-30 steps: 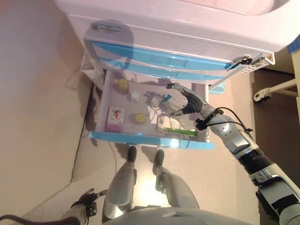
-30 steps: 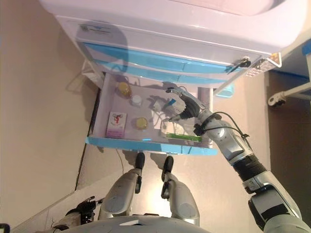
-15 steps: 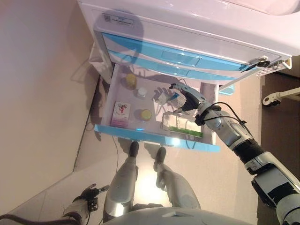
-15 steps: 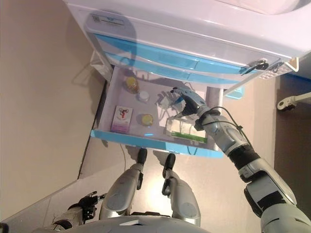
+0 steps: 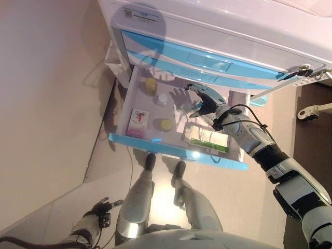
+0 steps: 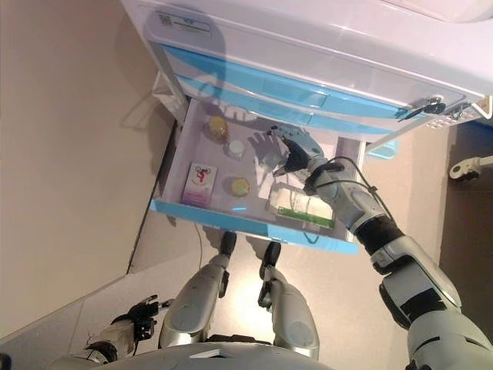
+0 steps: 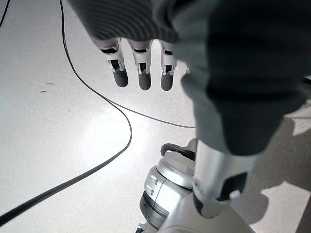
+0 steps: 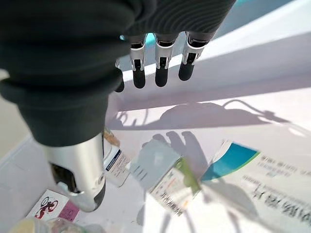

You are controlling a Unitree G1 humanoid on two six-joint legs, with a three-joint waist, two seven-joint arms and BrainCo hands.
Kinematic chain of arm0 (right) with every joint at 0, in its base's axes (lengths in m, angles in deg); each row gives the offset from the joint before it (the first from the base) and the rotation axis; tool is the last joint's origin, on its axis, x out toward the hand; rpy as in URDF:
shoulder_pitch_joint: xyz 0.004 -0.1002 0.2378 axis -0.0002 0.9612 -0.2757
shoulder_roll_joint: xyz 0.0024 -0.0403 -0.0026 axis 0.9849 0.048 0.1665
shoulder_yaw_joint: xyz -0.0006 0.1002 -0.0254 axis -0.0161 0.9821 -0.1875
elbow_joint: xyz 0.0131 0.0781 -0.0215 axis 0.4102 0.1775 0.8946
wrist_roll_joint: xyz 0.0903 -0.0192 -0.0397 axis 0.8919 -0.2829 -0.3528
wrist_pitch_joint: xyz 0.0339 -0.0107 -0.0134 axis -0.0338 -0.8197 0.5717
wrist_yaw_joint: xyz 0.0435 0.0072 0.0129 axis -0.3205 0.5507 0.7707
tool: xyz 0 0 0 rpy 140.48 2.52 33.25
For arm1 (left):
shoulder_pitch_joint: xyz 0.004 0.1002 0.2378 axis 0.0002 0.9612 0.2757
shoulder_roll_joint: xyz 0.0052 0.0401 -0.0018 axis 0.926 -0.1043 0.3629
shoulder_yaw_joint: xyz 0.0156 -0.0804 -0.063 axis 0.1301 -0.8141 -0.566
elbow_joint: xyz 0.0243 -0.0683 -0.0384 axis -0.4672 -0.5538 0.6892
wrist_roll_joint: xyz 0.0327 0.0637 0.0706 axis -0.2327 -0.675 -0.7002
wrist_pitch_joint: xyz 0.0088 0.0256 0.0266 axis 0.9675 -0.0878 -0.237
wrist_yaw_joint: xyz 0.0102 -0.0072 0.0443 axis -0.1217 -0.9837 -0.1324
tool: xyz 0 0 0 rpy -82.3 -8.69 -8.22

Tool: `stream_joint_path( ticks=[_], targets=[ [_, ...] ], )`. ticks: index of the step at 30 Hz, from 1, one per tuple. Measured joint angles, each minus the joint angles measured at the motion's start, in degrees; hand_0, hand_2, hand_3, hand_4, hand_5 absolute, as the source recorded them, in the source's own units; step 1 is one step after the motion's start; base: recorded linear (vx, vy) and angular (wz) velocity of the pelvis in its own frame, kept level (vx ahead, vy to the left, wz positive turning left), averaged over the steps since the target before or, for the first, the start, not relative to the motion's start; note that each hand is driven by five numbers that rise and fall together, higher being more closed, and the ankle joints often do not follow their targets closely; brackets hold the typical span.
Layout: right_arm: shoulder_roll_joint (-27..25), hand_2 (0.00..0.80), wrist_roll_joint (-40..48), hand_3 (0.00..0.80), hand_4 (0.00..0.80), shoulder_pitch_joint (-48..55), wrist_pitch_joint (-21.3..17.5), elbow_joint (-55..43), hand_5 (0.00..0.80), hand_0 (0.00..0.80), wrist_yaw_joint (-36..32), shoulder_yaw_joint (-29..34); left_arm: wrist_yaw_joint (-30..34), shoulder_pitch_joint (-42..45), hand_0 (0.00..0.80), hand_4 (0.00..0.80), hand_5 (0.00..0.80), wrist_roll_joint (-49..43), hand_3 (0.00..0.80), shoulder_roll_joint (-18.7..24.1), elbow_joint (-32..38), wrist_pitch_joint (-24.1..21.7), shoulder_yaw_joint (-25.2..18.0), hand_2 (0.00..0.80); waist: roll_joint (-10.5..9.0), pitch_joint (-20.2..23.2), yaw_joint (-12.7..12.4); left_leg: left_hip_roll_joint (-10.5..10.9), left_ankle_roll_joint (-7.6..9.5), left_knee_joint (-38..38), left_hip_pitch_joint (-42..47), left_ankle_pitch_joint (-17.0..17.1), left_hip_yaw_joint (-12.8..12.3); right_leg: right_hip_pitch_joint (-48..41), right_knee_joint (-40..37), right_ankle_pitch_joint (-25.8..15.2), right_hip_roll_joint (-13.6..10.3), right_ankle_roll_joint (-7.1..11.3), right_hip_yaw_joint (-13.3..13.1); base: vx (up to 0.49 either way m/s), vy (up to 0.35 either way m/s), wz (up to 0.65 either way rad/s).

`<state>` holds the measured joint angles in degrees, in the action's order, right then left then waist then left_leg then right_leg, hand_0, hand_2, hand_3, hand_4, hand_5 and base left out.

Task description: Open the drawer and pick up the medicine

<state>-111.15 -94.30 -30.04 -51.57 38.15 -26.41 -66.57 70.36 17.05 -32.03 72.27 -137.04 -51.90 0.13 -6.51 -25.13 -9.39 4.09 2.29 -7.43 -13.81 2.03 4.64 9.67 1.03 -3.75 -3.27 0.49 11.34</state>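
Observation:
The cabinet's bottom drawer [image 5: 176, 150] stands pulled open. My right hand [image 5: 205, 99] hovers inside it, fingers straight and open, holding nothing. In the right wrist view its fingers [image 8: 160, 68] hang above a small white box with a green stripe [image 8: 163, 177], a small labelled bottle [image 8: 114, 160] and a white and teal box [image 8: 262, 170]. A pink and white box [image 5: 137, 122], two yellow-lidded jars [image 5: 151, 85] [image 5: 166, 124] and a white bottle [image 5: 163, 99] lie further left in the drawer. My left hand [image 5: 101, 207] hangs low, open and empty.
A clear tray with a green and white box [image 5: 207, 139] sits at the drawer's front right. Two shut blue drawer fronts [image 5: 207, 62] overhang the drawer's back. A white wheeled frame [image 5: 311, 110] stands at the right. A cable [image 7: 97, 165] lies on the floor.
The whole picture has shifted, so the camera moved. My right hand has reached a little deeper into the drawer, away from the clear tray.

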Motion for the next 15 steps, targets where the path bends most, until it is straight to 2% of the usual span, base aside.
stream_joint_path(
  ticks=[10, 15],
  targets=[
    [1.2, 0.0, -1.1, 0.0, 0.0, -1.6, 2.4, 4.3, 0.0, 0.0, -0.8, -1.7, 0.0, -0.5, 0.0, 0.0, 0.0, 0.0, 0.0, 0.0, 0.3, 0.0, 0.4, 0.0, 0.47, -0.3, -0.5, 0.0, 0.06, 0.0, -0.7, 0.1, 0.2, 0.7, 0.0, 0.0, 0.0, -0.02, 0.2, 0.0, 0.0, 0.0],
    [1.3, 0.0, -1.8, 0.0, 0.0, -1.7, 2.4, 4.6, 0.0, 0.0, -1.5, -2.3, 0.0, -0.7, 0.0, 0.0, 0.0, 0.0, 0.0, 0.0, 0.3, 0.0, 0.7, 0.0, 0.87, -0.5, -0.5, 0.0, 0.05, 0.1, -0.7, 0.2, 0.3, 0.6, 0.0, 0.0, 0.0, -0.02, 0.3, 0.0, 0.0, 0.0]
  ],
)
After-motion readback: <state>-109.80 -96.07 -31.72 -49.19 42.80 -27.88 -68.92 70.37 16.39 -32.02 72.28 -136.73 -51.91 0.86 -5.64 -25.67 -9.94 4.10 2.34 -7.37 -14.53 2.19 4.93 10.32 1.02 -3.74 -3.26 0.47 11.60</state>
